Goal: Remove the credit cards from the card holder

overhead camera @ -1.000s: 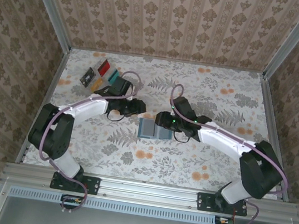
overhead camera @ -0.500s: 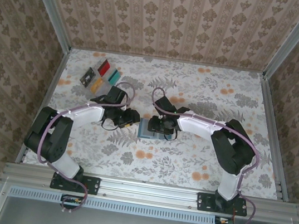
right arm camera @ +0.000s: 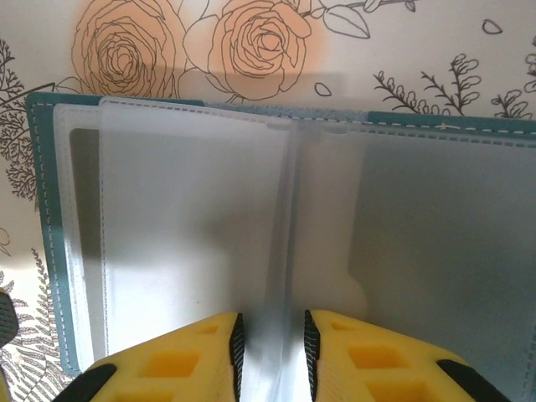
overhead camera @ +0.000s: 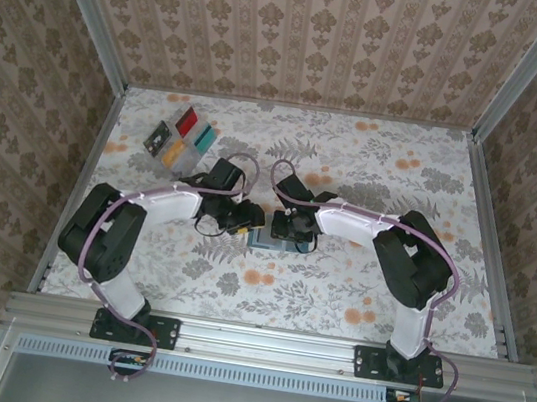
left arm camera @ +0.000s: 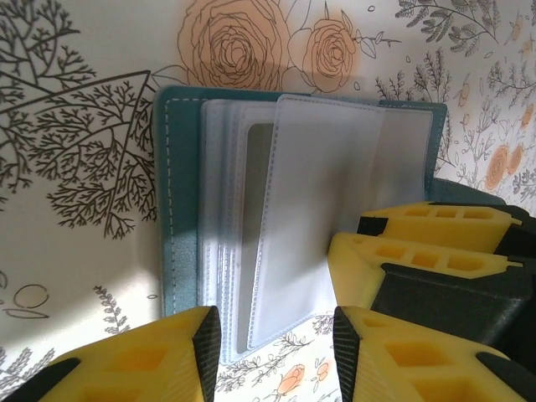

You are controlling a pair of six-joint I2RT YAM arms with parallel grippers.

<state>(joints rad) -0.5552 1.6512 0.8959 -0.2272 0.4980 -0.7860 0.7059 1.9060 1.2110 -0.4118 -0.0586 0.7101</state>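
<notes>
The teal-blue card holder (overhead camera: 270,245) lies open at mid table, its frosted plastic sleeves fanned out (left arm camera: 180,184) (right arm camera: 42,167). My right gripper (overhead camera: 290,229) (right arm camera: 272,356) is closing on the sleeves' middle fold, and one leaf stands lifted. Its yellow fingers (left arm camera: 402,255) reach in from the right in the left wrist view. My left gripper (overhead camera: 245,220) (left arm camera: 272,356) is open just left of the holder, its jaws straddling the sleeves' near edge without touching. Five credit cards lie at the back left: red (overhead camera: 186,120), teal (overhead camera: 205,136), black (overhead camera: 157,136), yellow-orange (overhead camera: 174,152), pale grey (overhead camera: 188,162). Whether any sleeve holds a card I cannot tell.
The floral tablecloth (overhead camera: 378,278) covers the table. Wallpapered walls and aluminium posts (overhead camera: 114,87) close in the sides and back. The two arms meet at the holder, their fingers close together.
My right gripper came down onto the holder and began closing on the sleeves. My left gripper moved toward the front, away from the cards, up to the holder's left side.
</notes>
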